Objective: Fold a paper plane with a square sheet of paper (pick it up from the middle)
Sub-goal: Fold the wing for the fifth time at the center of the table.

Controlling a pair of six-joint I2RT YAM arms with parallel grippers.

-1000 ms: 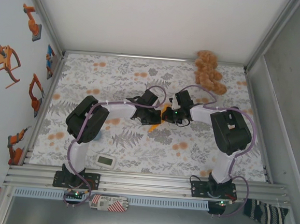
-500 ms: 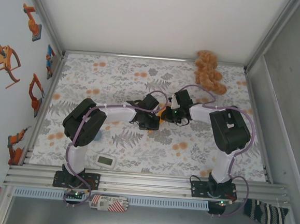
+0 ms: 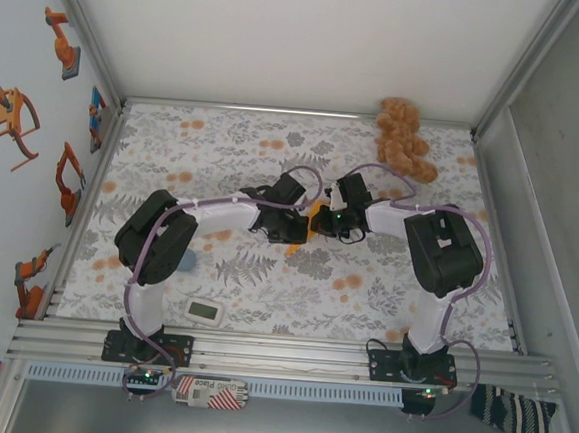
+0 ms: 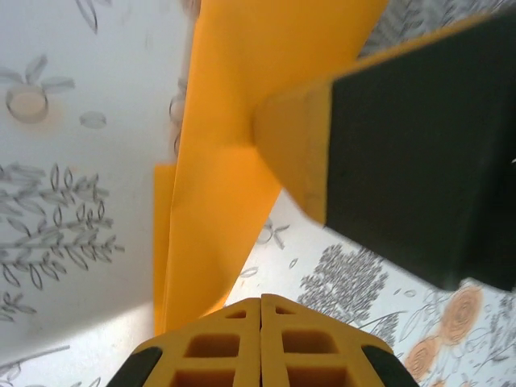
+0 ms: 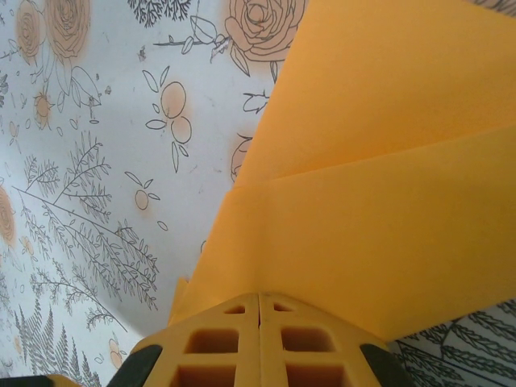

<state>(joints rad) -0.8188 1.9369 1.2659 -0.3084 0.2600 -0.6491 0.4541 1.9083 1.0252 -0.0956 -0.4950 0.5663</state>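
Note:
The square sheet of paper is bright orange and folded into creased layers, held just above the floral cloth between the two wrists. In the right wrist view the paper spreads out from the tips of my right gripper, which is shut on it. My left gripper is nearly shut, and the paper runs past its left side. One right finger meets the paper's fold there. From above, the left gripper and the right gripper almost touch.
The floral cloth covers the table. A tan plush toy lies at the back right corner. A small white device sits near the front edge, left of centre. Metal frame rails border all sides.
The left gripper dipped toward the near side half a second ago and has come back up beside the right one. The orange tip below it a second ago still shows. The right arm stayed put.

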